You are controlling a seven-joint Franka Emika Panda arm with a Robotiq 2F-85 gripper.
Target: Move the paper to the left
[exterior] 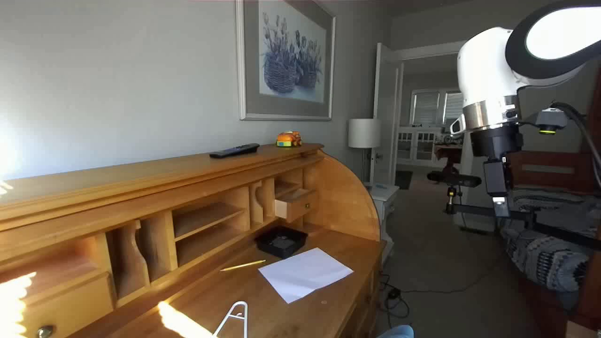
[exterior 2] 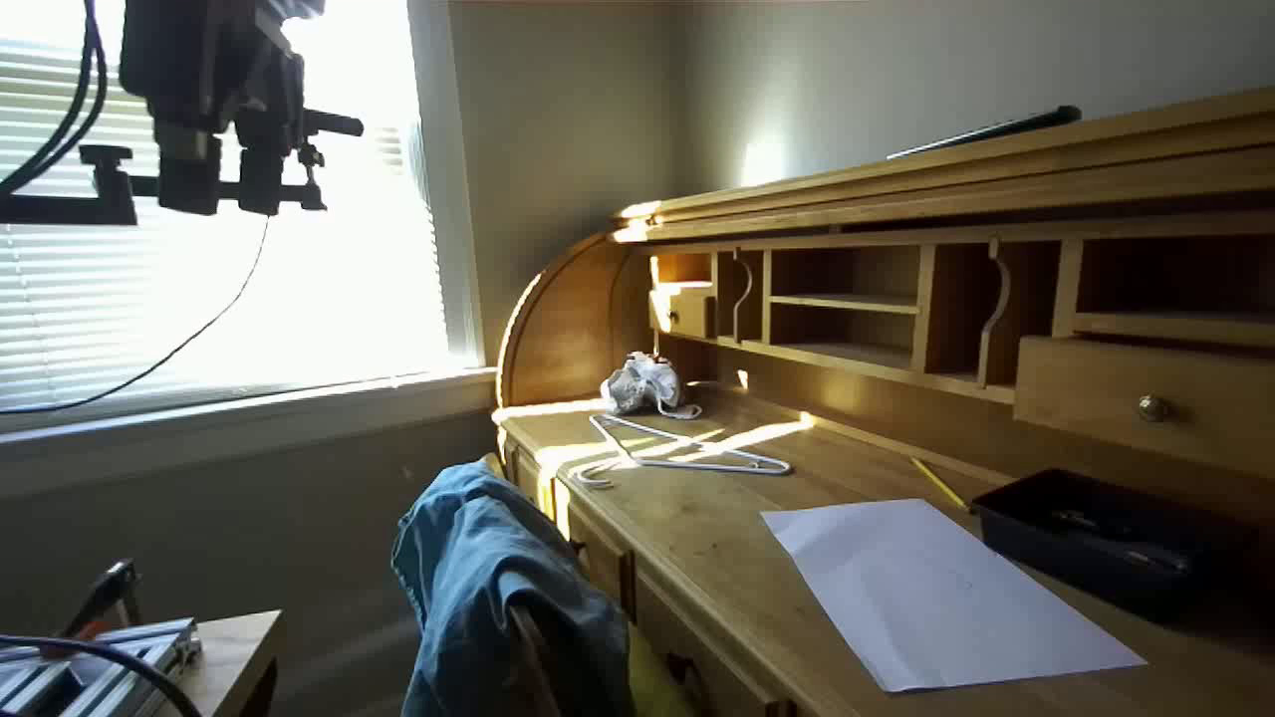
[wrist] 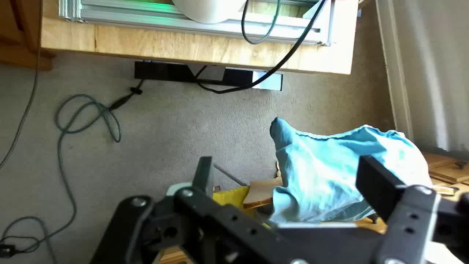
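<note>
The paper (exterior: 305,274) is a plain white sheet lying flat on the wooden desk (exterior: 253,324). It also shows in an exterior view (exterior 2: 946,597), beside the black tray (exterior 2: 1076,573). My gripper (exterior: 501,211) hangs in the air, well away from the desk and higher than its top. It also shows in an exterior view (exterior 2: 224,194) in front of the window. In the wrist view the gripper (wrist: 285,163) has its fingers wide apart with nothing between them. A white patch at the lower right of the wrist view may be paper; I cannot tell.
A yellow pencil (exterior: 242,265) and white wire hanger (exterior 2: 712,466) lie on the desk. A bag (exterior 2: 642,383) sits at its far end. A chair with blue cloth (exterior 2: 498,578) stands at the desk front. Cubbyholes (exterior: 209,220) line the back. A robot table (wrist: 198,46) shows below.
</note>
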